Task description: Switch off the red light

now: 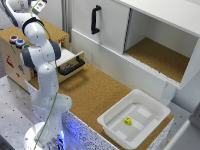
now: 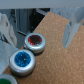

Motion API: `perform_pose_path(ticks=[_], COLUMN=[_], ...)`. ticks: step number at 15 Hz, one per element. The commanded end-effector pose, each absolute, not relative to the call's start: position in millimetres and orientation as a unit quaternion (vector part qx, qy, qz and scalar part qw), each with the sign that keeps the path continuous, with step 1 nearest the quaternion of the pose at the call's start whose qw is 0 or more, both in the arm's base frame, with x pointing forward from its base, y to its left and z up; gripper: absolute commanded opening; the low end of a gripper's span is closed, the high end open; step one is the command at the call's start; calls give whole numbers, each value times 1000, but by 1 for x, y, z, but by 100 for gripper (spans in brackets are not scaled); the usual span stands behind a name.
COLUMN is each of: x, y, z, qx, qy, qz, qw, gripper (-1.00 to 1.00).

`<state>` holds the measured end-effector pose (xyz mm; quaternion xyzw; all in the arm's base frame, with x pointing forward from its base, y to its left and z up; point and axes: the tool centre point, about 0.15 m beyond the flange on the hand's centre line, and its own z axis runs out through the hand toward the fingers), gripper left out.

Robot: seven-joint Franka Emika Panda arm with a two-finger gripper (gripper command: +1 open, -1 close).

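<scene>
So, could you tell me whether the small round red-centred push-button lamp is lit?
Cannot tell: the red light shows red, but no clear glow.

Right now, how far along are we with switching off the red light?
Done: nothing yet; the small round red-centred button is not clearly lit. In hand: the open gripper hovers above it, not touching. Left: descend and press it.

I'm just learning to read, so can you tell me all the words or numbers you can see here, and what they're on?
No text in these pictures can be read.
Wooden box, side wall: small red and blue marks, maybe stickers, too blurred to read.
Red light: no word or sign on it.
Blue button: no word or sign either.
Yellow cube in the white tub: too small to tell any marks.
</scene>
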<state>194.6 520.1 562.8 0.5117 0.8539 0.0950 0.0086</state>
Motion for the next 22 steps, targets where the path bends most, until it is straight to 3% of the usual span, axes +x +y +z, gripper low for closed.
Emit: perform_pose_path(ticks=[1,10,11,22], x=[169,153,153,156], y=[558,598,602,632], z=[567,561,561,526], qx=[498,556,558,542], qy=[864,830,829,840], qz=[72,3,2,-30], qw=[21,25,26,5], gripper=[100,100,-100,-100])
